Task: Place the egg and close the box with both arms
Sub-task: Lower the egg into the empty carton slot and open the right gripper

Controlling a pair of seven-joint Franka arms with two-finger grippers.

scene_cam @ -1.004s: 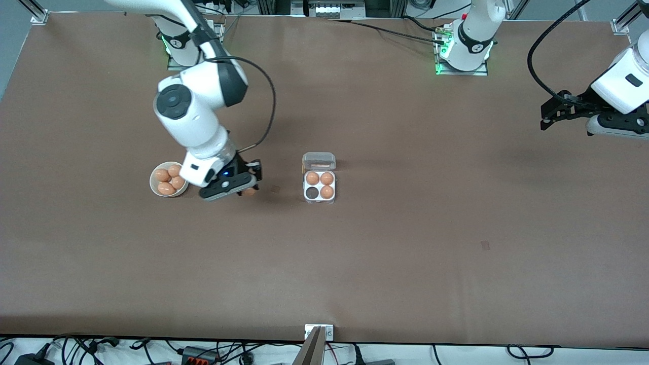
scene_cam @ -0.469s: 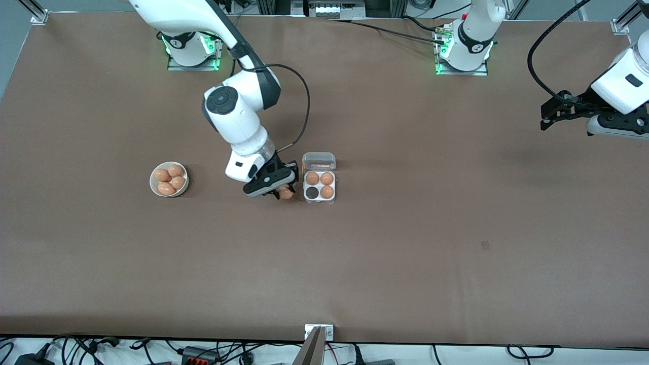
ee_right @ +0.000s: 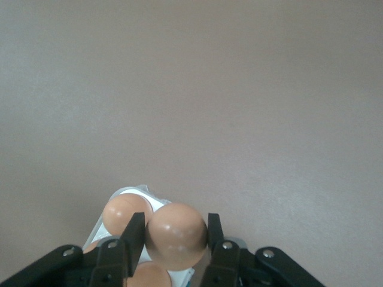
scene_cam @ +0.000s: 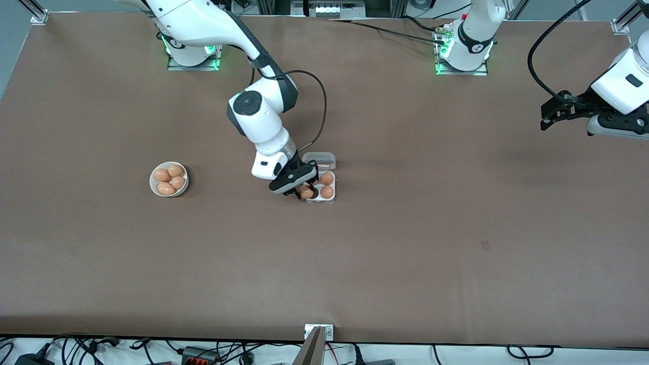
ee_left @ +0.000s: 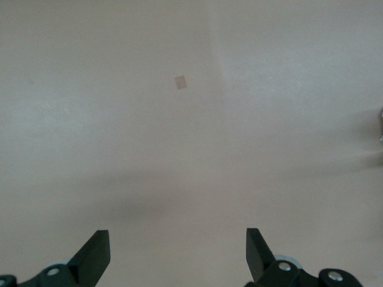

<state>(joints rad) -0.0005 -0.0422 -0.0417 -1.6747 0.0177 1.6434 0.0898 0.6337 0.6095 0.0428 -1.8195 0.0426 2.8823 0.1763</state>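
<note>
My right gripper (scene_cam: pixel 305 193) is shut on an orange-brown egg (scene_cam: pixel 306 192) and holds it over the box (scene_cam: pixel 332 199), above the cell nearest the front camera at the right arm's end. The box is a clear carton with its lid (scene_cam: pixel 322 158) open, and three more eggs (scene_cam: pixel 327 178) show in it. In the right wrist view the held egg (ee_right: pixel 176 235) sits between the fingers (ee_right: pixel 133 236) with the box's eggs (ee_right: pixel 124 211) beneath. My left gripper (scene_cam: pixel 545 115) is open and empty, waiting above the table at the left arm's end; it also shows in the left wrist view (ee_left: pixel 178 254).
A round white bowl (scene_cam: pixel 153 183) holding several eggs (scene_cam: pixel 170 180) stands toward the right arm's end of the table. The brown table (scene_cam: pixel 405 243) carries a small square mark (scene_cam: pixel 485 245).
My right gripper has carried the egg from beside the bowl toward the left arm's end and now holds it over the box. The left arm has not moved.
</note>
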